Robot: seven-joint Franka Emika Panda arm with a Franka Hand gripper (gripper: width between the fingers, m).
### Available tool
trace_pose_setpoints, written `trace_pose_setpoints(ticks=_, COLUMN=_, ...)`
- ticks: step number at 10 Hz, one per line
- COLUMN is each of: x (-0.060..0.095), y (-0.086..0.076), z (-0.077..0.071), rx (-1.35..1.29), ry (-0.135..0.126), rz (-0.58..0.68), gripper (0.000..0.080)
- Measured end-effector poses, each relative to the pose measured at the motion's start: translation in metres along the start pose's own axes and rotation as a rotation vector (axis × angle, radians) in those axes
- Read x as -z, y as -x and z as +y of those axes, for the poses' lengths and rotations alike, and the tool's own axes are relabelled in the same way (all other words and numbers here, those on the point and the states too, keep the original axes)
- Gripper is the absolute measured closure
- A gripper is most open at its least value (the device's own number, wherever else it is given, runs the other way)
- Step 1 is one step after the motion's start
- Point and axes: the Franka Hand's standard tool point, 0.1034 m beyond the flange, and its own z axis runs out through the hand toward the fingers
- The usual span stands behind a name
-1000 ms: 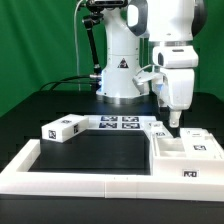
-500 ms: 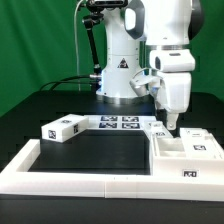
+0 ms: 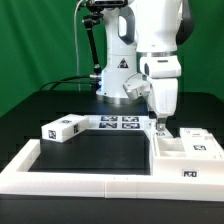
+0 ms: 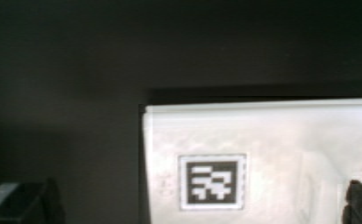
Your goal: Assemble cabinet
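Note:
My gripper (image 3: 160, 121) points straight down over a small white tagged block (image 3: 151, 127) beside the far left corner of the hollow white cabinet box (image 3: 185, 152). In the wrist view a white tagged part (image 4: 249, 140) lies below the gripper (image 4: 192, 205). One dark fingertip (image 4: 25, 201) is out over the black table and the other is at the part's far side. The jaws stand wide apart and hold nothing. Another white tagged block (image 3: 61, 129) lies on the exterior view's left. A white panel (image 3: 199, 133) sits behind the box.
The marker board (image 3: 120, 123) lies flat in front of the robot base. A long low white rail (image 3: 90, 177) edges the table's front and left side. A green curtain hangs behind.
The arm has moved toward the exterior view's left and slightly lower, from over the cabinet box's back edge to over the small block. The jaws stayed open.

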Motion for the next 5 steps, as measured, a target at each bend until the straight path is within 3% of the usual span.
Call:
trace_pose_setpoints(ticks=2, x=-0.010, y=-0.002, z=-0.012, rx=-0.017, ry=-0.009, rz=0.012, gripper=0.0002)
trace_pose_setpoints(ticks=5, x=-0.018, y=-0.008, z=-0.019, rx=-0.038, ry=-0.026, rz=0.019, gripper=0.0002)
